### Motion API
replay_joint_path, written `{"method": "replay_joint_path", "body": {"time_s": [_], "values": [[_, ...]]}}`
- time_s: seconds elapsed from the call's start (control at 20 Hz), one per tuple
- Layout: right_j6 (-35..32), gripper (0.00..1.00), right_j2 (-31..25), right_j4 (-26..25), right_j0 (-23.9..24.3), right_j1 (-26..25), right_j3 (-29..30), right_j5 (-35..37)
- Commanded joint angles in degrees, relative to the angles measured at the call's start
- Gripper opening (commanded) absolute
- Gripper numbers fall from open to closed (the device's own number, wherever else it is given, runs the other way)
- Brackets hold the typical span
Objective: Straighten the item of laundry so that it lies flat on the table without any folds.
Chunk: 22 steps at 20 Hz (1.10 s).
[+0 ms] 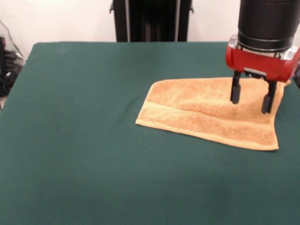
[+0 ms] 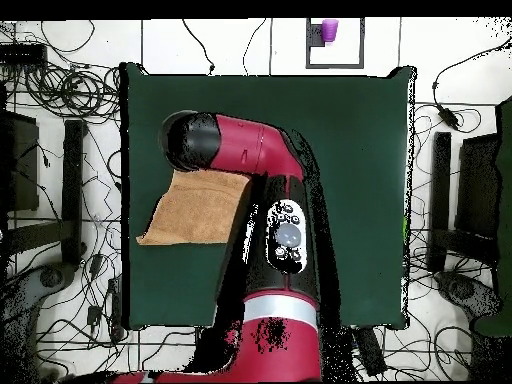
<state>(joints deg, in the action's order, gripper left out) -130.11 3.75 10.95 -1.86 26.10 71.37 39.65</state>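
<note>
The item of laundry (image 1: 206, 115) is an orange-tan terry towel lying on the right side of the dark green table (image 1: 84, 140). Its near part is doubled over, with a fold line running across it. My gripper (image 1: 251, 102) hangs well above the towel, by its near right edge, open, its two black fingers (image 1: 235, 93) apart with nothing between them. In the overhead view the towel (image 2: 195, 210) lies near the table's left edge and the arm's end (image 2: 190, 142) covers its upper part, hiding the gripper.
The towel's right corner lies close to the table's right edge (image 1: 293, 84) in the front view. Cables and stands (image 2: 60, 150) surround the table on the floor. A purple cup (image 2: 329, 31) stands beyond the far edge.
</note>
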Motion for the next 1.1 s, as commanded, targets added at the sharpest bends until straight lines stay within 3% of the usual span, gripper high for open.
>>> {"method": "replay_joint_path", "body": {"time_s": [0.05, 0.6, 1.1], "values": [[-2.58, 1.0, -12.28, 2.67, 2.58, -0.84, 12.89, -10.32], [-2.15, 1.0, -16.29, 0.13, 5.15, -3.28, 12.29, -14.85], [-7.84, 1.0, -12.03, 1.46, -0.81, -9.55, 2.89, -13.8]]}}
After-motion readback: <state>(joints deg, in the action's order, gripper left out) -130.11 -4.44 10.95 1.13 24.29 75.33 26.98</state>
